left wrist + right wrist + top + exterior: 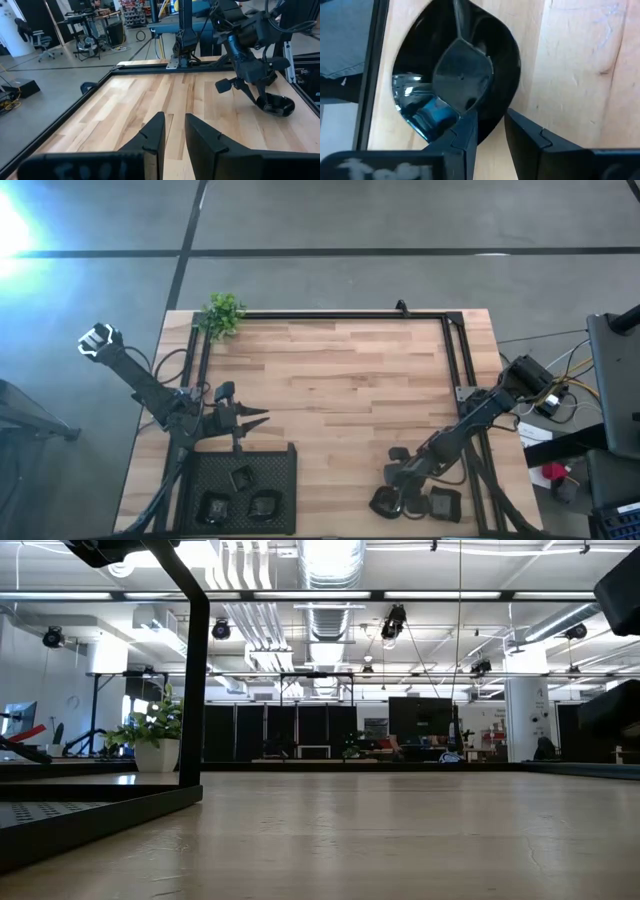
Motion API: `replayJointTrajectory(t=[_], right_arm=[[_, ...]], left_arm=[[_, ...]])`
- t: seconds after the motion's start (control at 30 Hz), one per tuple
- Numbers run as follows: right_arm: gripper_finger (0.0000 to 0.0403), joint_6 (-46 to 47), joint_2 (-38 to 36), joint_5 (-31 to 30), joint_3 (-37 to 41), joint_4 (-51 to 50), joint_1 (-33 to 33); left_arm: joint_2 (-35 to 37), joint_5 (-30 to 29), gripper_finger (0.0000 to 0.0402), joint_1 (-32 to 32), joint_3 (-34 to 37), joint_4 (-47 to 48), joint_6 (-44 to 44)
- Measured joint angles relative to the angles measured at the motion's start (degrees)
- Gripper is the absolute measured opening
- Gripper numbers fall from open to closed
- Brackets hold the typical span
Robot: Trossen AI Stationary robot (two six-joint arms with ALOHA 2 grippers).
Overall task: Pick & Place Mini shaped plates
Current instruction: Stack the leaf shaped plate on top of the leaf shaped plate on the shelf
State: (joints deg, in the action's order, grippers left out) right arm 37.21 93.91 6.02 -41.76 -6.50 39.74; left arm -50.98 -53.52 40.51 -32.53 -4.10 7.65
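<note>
- A wooden table [340,380] with a black frame is standing in a large hall under ceiling lights; a small green plant [222,313] is sitting at its far left corner.
- The left gripper [247,420] is hovering just beyond the black mesh tray [285,465], fingers slightly apart and gripping nothing.
- Three mini shaped plates [241,478] are lying in the tray.
- The right gripper [392,492] is reaching down over a rounded plate [490,55] at the near right edge, fingers parted at its rim.
- A square plate [444,502] is lying beside it.
</note>
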Motion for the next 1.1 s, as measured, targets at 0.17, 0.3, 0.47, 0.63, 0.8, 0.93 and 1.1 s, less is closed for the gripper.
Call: replayJointTrajectory(t=[0.17,0.3,0.47,0.63,0.8,0.93,1.1], right_arm=[[0.0093,3.2,-0.4,0.2,0.0,0.0,0.2],[0.0087,5.3,0.0,0.2,0.0,-0.2,0.2],[0.0026,6.7,0.1,0.0,0.0,0.0,0.1],[0.001,6.3,-0.4,-1.7,-1.3,-0.7,0.1],[0.0008,3.9,-3.0,-6.2,-4.8,-5.2,-0.3],[0.0008,2.9,-4.5,-12.9,-9.5,-15.3,-0.8],[0.0008,-0.1,-4.7,-21.6,-17.5,-30.4,-3.0]], left_arm=[[0.0,0.0,0.0069,0.0,0.0,0.0,0.1],[0.0,0.0,0.0069,0.0,0.0,0.0,0.1],[0.0,0.0,0.0069,0.0,0.0,0.0,0.1],[0.0,0.0,0.0069,0.0,0.0,0.0,0.1],[0.0,0.0,0.0069,0.0,0.0,0.0,-0.3],[0.0,0.0,0.0069,0.0,0.0,0.0,-0.4],[0.0,0.0,0.0069,0.0,0.0,0.0,-1.7]])
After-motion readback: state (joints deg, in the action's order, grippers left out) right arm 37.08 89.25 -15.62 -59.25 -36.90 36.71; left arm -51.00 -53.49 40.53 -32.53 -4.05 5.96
